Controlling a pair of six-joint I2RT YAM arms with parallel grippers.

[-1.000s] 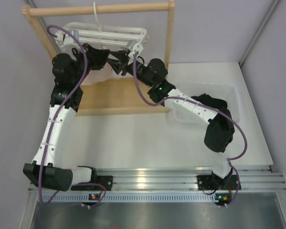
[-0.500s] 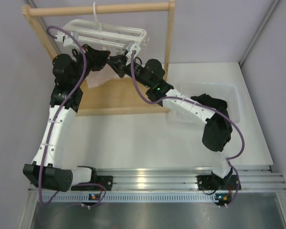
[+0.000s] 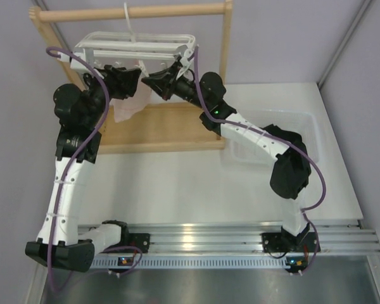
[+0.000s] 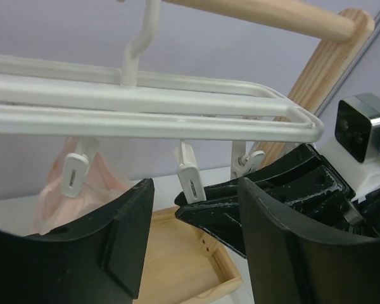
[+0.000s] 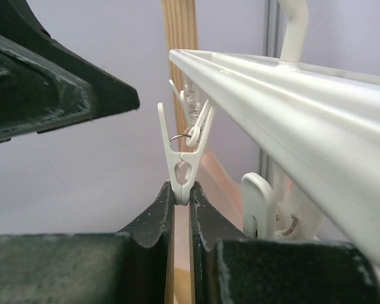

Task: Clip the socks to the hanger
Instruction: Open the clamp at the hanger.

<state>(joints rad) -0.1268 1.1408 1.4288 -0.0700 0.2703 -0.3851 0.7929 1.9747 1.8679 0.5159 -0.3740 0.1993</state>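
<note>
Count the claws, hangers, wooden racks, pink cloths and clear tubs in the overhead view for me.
Claws: 2, left claw and right claw
White hanger: 1
Wooden rack: 1
Pink cloth: 1
Clear tub: 1
Total: 6

Pink cloth [image 3: 128, 105] hangs under the white hanger, clear tub [image 3: 308, 126] alongside.
</note>
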